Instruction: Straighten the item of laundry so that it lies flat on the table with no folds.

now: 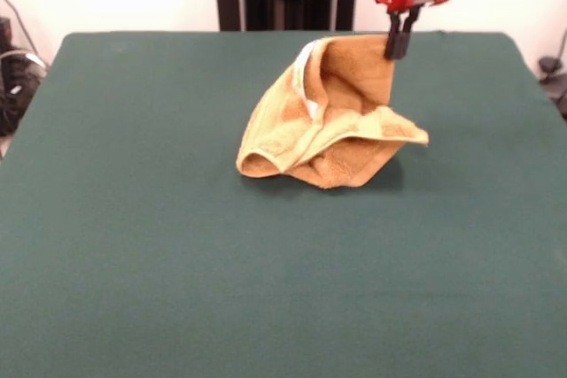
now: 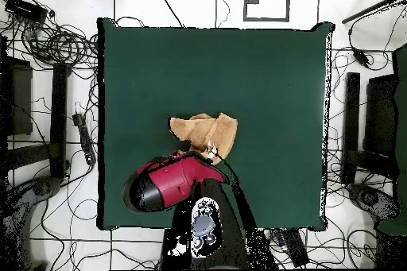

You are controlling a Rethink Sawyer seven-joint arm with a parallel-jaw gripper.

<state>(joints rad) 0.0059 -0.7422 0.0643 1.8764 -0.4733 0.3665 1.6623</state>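
Dark green cloth-covered table point(image 1: 133, 245) | black-fingered red gripper point(image 1: 396, 45) pinches raised corner of crumpled orange-tan terry towel point(image 1: 328, 130) | rest heaped on cloth

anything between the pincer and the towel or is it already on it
Nothing lies between them. In the front view the pincer is closed on the towel's raised upper corner, with the rest draped crumpled on the table.
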